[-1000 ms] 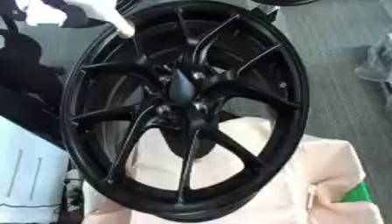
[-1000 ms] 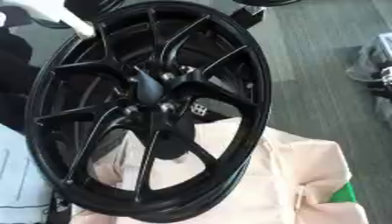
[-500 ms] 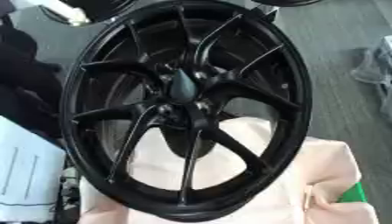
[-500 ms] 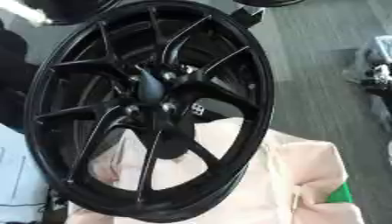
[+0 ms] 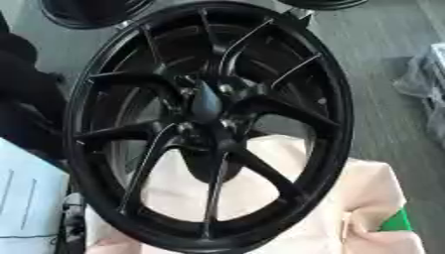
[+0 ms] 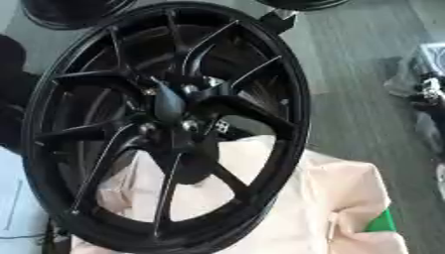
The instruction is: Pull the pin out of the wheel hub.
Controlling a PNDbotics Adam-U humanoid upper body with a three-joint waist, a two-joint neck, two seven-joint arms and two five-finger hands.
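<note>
1. Left eye view is filled by a black wheel (image 5: 208, 124) standing nearly upright and tilted a little, its rim running from the top edge to the bottom edge of the frame; thin forked spokes spread from the centre.
2. At the centre sits the wheel hub (image 5: 207, 106), just above the middle of the frame; a dark rounded piece stands out from it, and small pale bolt holes ring it; I cannot tell the pin apart from the hub's own parts.
3. Lower right, the wheel rests against a pale pink cloth (image 5: 365, 198), which also shows through the lower gaps between the spokes; a small green patch (image 5: 396, 221) sits at the cloth's right edge.
4. Lower left, a light blue sheet (image 5: 26, 203) lies beside the rim; grey floor (image 5: 382, 44) fills the upper right.
5. Neither of my hands shows in either view, so I cannot say how their fingers stand.
</note>
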